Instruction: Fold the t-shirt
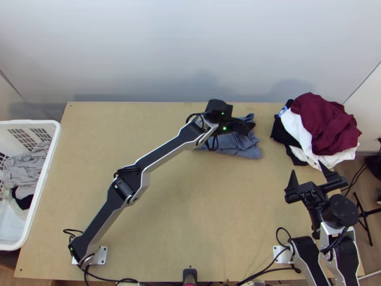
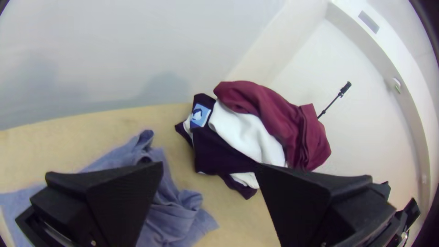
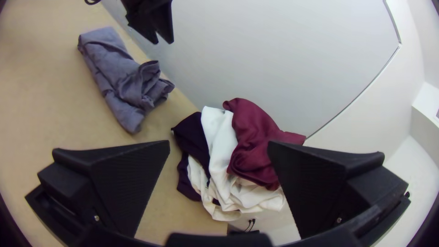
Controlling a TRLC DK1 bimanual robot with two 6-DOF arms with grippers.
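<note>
Right hand point(image 1: 307, 168) was open, empty, near bench's point(image 1: 200, 214) right edge. Farther off, blue-grey t-shirt point(image 1: 244, 147) lay by the far edge, one end bunched. Left hand point(image 2: 209, 165) hung over it, spread, empty. Looked like pre-fold flattening; next move called for lowering, pinching a loose edge.

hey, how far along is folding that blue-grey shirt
The blue-grey shirt is gathered small on the table, perhaps partly folded. Nothing is in hand: the left end effector and the right end effector are open and empty. Remaining, probably: neatening and folding its crumpled end.
</note>
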